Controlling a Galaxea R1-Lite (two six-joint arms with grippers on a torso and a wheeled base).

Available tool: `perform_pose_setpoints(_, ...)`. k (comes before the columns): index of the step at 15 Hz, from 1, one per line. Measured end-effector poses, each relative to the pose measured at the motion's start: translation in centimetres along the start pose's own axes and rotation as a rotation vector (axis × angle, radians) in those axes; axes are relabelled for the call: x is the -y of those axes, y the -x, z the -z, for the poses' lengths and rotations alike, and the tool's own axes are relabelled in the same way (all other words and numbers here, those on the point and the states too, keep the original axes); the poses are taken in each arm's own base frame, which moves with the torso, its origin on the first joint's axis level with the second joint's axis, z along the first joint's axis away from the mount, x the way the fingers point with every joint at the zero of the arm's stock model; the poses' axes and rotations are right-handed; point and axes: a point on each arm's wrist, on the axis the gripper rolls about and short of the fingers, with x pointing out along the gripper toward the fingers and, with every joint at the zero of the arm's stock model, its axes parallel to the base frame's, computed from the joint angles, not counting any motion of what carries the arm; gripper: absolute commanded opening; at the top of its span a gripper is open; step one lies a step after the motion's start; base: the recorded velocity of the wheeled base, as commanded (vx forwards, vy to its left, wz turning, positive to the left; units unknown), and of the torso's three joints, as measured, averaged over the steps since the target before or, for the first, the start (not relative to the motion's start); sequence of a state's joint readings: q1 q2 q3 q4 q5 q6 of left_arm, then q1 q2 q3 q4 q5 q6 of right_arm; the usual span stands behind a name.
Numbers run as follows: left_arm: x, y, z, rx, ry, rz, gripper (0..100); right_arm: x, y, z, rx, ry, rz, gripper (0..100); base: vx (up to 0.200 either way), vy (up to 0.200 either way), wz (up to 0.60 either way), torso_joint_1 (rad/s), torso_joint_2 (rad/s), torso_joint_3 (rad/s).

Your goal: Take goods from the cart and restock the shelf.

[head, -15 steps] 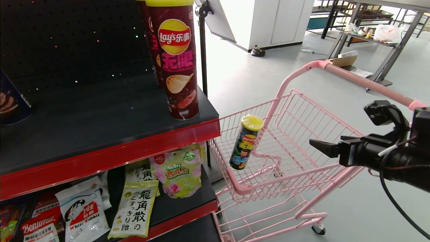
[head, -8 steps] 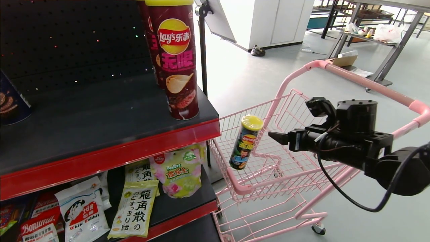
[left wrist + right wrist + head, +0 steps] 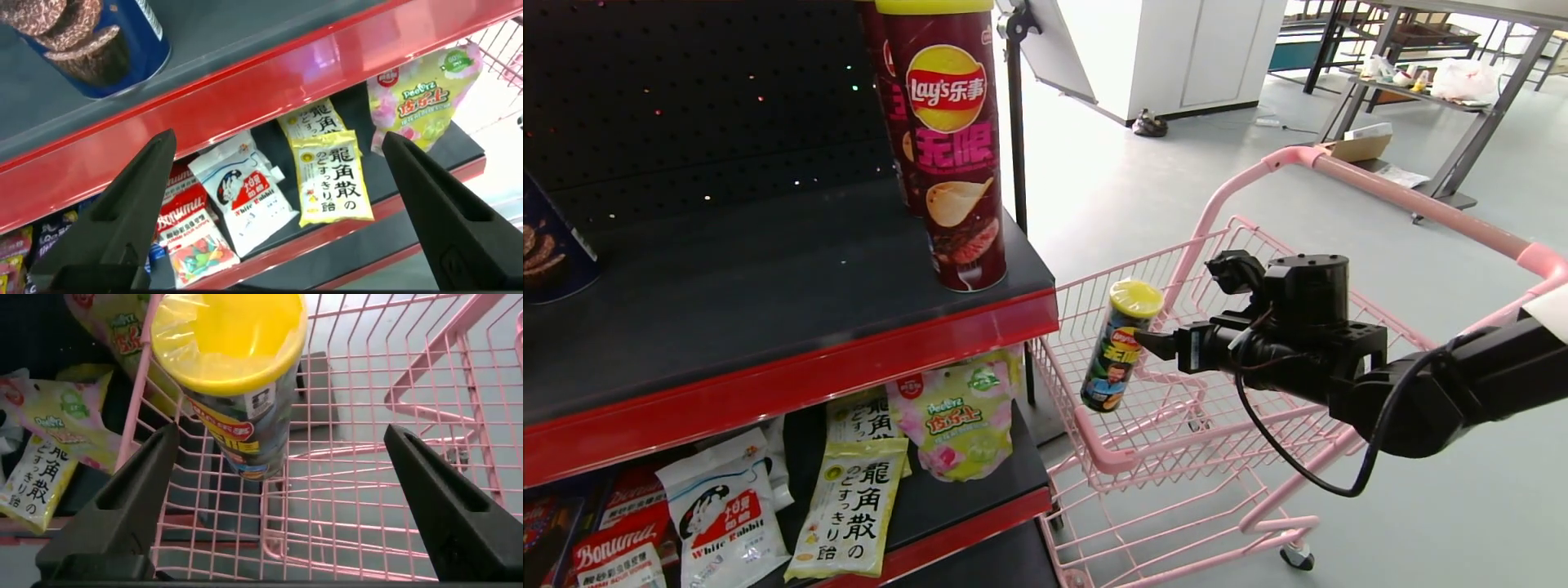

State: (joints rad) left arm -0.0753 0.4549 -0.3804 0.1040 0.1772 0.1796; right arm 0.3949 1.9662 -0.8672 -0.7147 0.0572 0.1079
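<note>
Right gripper jaws wide, flanking chip can leaning in cart corner nearest shelf; contact apparently none. Left gripper jaws wide.

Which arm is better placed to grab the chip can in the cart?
Right. The right end effector is open and close to the can in the cart, pointing at it. The left end effector, also open, faces the shelf.

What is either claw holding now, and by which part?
Nothing. The right claw is open near the chip can in the cart, not gripping it; the left claw is open too.
</note>
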Motion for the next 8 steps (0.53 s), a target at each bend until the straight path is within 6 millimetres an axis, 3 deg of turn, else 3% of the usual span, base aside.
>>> perform_pose_setpoints(8, 0.0, -0.1, 0.1, -0.017, -0.006, -0.002, 100, -1.5, -3.4, -0.1, 0.008, -0.031, -0.058, 100, 0.000, 0.000, 0.00, 0.000, 0.00, 0.000)
